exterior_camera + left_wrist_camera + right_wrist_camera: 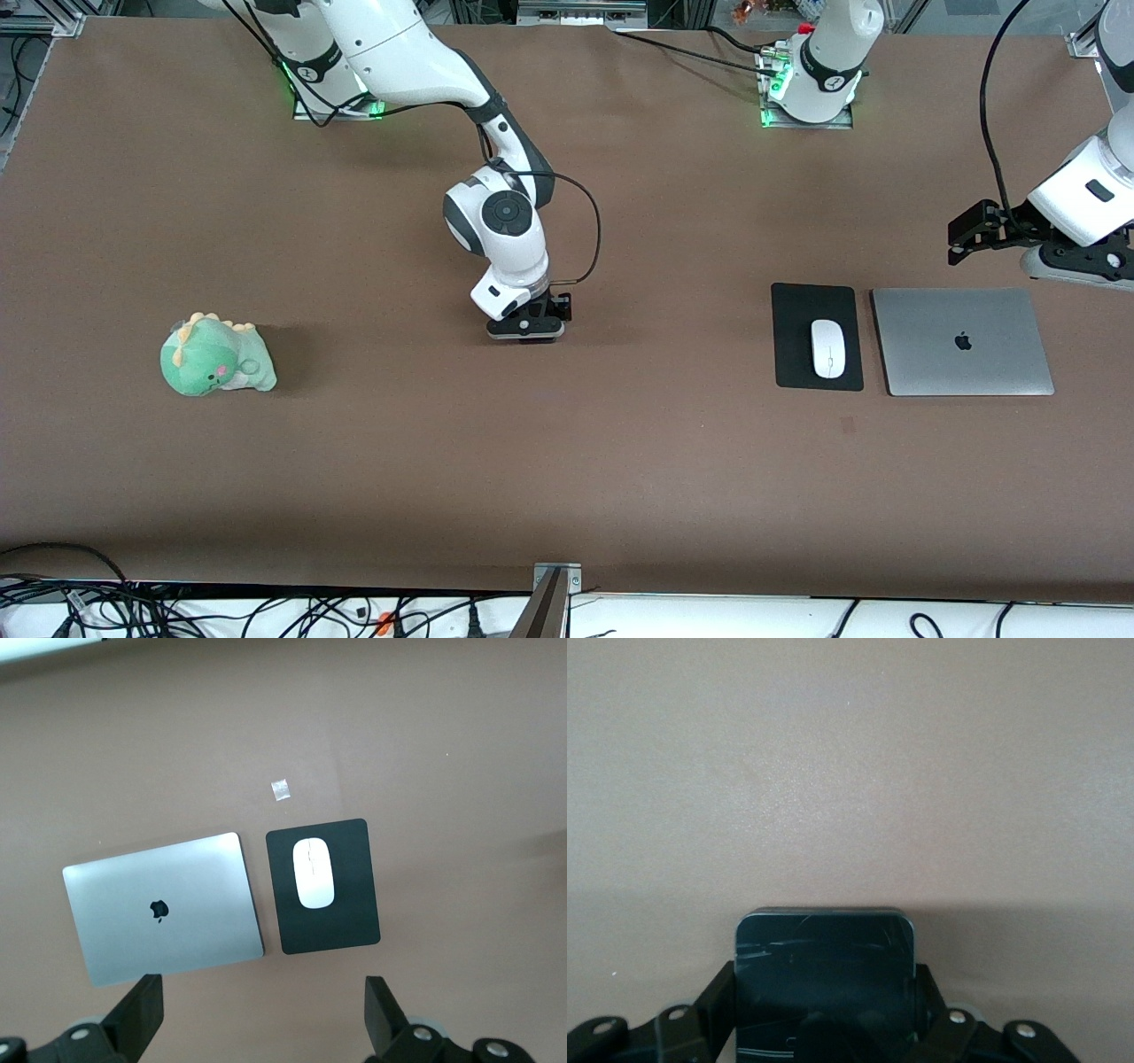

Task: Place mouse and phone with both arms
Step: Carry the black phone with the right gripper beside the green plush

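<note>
Your right gripper (824, 1028) is low at the middle of the table (567, 461), clamped on the phone (824, 966), well away from the mouse pad (788, 306) toward the right arm's end. Lower it flat before you release, I'd judge, so the slab doesn't tip. Your left gripper (261, 1014) waits above the laptop (961, 341), fingers spread and empty. One mouse (828, 348) sits on the pad; count one phone, one laptop, one plush dinosaur (215, 356).
</note>
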You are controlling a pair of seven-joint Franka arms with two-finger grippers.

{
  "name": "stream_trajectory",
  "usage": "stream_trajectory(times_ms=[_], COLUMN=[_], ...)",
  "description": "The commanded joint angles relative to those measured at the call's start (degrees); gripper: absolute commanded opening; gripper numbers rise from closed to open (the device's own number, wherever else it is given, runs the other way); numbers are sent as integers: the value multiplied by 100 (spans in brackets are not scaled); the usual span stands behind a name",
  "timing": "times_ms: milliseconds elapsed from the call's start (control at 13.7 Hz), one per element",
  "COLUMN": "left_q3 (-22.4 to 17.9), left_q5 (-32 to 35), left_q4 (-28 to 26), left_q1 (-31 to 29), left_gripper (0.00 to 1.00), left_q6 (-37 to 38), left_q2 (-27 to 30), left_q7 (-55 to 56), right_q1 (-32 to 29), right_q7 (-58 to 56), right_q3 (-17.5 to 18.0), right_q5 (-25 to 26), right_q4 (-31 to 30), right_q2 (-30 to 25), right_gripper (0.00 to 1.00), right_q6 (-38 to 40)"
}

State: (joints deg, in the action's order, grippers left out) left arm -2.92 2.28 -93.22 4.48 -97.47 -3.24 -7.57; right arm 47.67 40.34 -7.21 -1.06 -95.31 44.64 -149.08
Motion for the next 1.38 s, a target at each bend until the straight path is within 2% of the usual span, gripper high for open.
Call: stream_trajectory(times_ms=[0,218,510,728,874,1019,1092,1311], left_q3=[29,-15,-6,-6,-6,-15,-15,-15], left_q5=[-132,-404,-554,-571,-501,-536,-510,-545], left_q4=[5,172,312,488,506,576,751,796], left_q1=[9,-26,-79,-79,-70,-79,-105,-202], left_gripper=[100,100,100,100,100,100,100,100], left_q6=[385,440,448,466,466,448,457,457], left_q2=[104,61,26,8,-1,-106,-150,-194], left_q7=[325,388,361,397,414,414,423,414], right_q1=[-30,-240,-539,-881,-1040,-1128,-1259,-1602], right_q7=[-105,-315,-877,-1605,-2106,-2407,-2617,-3119], right_q3=[-35,-35,-8,9,18,-25,-26,-34], right_q5=[106,80,18,0,-288,-360,-369,-369], right_q4=[48,301,882,883,874,856,813,436], right_q2=[115,106,54,-69,-166,-315,-403,-701], right_gripper=[11,0,0,0,0,0,0,0], right_q6=[-104,350,1388,1723,1838,2153,2276,2374])
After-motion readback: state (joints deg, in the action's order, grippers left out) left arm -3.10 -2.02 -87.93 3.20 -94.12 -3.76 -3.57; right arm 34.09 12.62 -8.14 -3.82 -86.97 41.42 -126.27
